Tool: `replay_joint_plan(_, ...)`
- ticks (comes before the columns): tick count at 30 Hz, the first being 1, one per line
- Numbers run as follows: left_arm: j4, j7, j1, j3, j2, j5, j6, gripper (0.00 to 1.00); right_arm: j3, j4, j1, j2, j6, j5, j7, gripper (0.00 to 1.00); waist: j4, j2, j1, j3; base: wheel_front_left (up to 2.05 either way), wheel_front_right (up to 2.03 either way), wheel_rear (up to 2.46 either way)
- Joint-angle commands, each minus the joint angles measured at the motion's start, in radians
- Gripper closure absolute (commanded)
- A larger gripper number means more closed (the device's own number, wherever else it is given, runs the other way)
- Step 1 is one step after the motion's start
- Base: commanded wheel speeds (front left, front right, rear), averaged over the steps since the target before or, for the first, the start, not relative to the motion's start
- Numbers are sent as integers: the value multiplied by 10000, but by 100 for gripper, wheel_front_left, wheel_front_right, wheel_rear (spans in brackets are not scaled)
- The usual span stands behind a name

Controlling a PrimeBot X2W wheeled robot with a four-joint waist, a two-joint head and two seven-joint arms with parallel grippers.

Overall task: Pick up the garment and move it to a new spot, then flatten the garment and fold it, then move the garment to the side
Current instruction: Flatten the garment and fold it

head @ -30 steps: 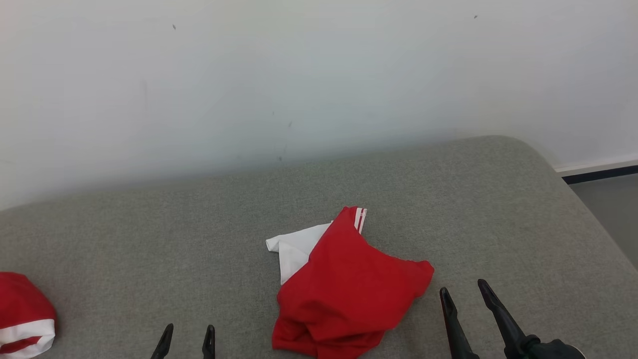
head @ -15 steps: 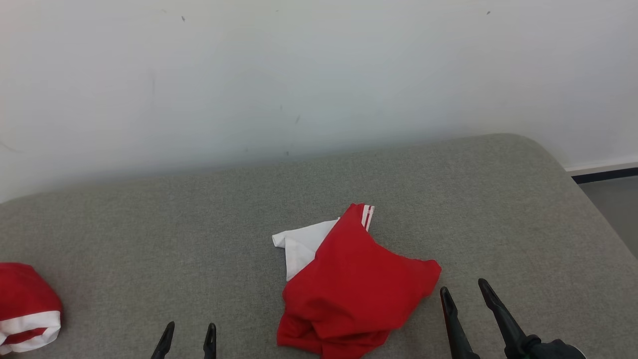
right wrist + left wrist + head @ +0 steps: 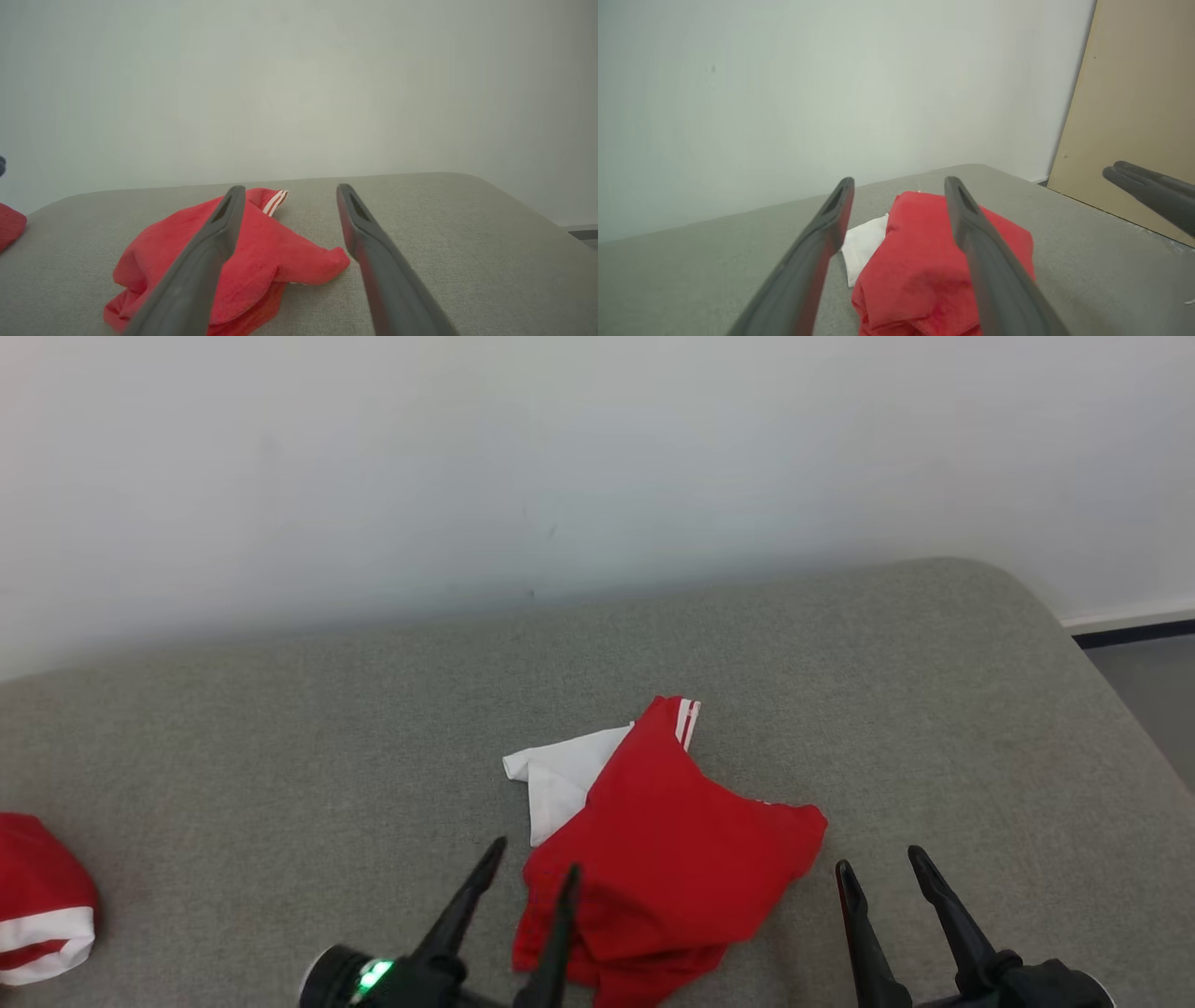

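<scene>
Most of the head view is a pale wall (image 3: 597,457), and below it a grey fabric-covered padded surface (image 3: 280,737) with a rounded far-right corner runs across the lower half. A strip of grey floor (image 3: 1153,700) and a dark baseboard (image 3: 1130,633) show past that corner. In the left wrist view a tan board (image 3: 1139,116) leans against the wall at the right. The red garment (image 3: 672,859) lies crumpled on the padded surface, near its front edge and a little right of centre. A white part sticks out at its far left and two white stripes mark its far tip. The left gripper (image 3: 533,857) sits at the garment's near-left edge with its fingers spread moderately and nothing between them. Its right finger overlaps the red cloth in the head view, but whether it touches cannot be told. From the left wrist view the garment shows in the gap between those fingers. The right gripper (image 3: 879,859) is just beside the garment's right corner and apart from it, fingers likewise spread and empty. A second red-and-white garment (image 3: 37,896) lies bunched at the far left edge, well apart from the first. A small green light (image 3: 372,976) glows on the left gripper's body.
</scene>
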Motion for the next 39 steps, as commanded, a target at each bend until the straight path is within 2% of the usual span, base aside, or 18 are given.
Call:
replay_joint_plan(1,272,-20,-621,-538,88,-139,10,0,-54,-14,-147,11,-22,-122,-10,0,-252,-1,0,327,0,0,0)
replay_joint_plan(3,851,246,-1299,-1011,55,-572,14,0,-50,-123,-260,2,-22,7,-12,0,-426,-1,0,535,0,0,0)
replay_joint_plan(11,2366,2301,-4961,-3194,-133,-817,14,0,-37,-131,-696,16,-22,75,-10,0,-1196,-1,0,1665,0,0,0)
replay_joint_plan(15,3050,3468,-6156,-3848,-205,-950,79,0,57,-99,-923,94,-22,80,-10,0,-1639,-1,0,2042,0,0,0)
replay_joint_plan(16,3167,3782,-6410,-3971,-219,-971,207,0,107,-93,-979,119,-22,71,-12,0,-1755,-1,0,2126,0,0,0)
replay_joint_plan(23,4367,6000,-7293,-5367,-215,-1365,951,0,85,-59,-1140,208,-22,85,-10,0,-2298,-1,0,2442,0,0,0)
replay_joint_plan(28,5331,6746,-7445,-5959,-212,-1263,941,0,51,-86,-1161,236,-22,84,-10,0,-2407,-1,0,2509,0,0,0)
replay_joint_plan(31,6027,6627,-7754,-6212,-71,-820,1167,0,67,-118,-1211,261,-22,113,-10,0,-2443,-1,0,2540,0,0,0)
replay_joint_plan(32,6238,6547,-7743,-6298,-43,-719,1160,81,90,-149,-1232,272,-22,226,-10,0,-2449,-1,0,2542,0,0,0)
replay_joint_plan(33,6439,6476,-7772,-6352,-10,-667,1141,100,82,-184,-1248,281,-22,289,-10,0,-2449,-1,0,2538,0,0,0)
replay_joint_plan(37,6864,5899,-7961,-6602,22,-427,1069,100,79,-270,-1183,305,-22,430,-10,0,-2400,-1,0,2423,0,0,0)
replay_joint_plan(39,6773,5250,-8047,-6479,-44,-557,1144,100,54,-249,-1121,300,-22,420,-10,0,-2353,-1,0,2351,0,0,0)
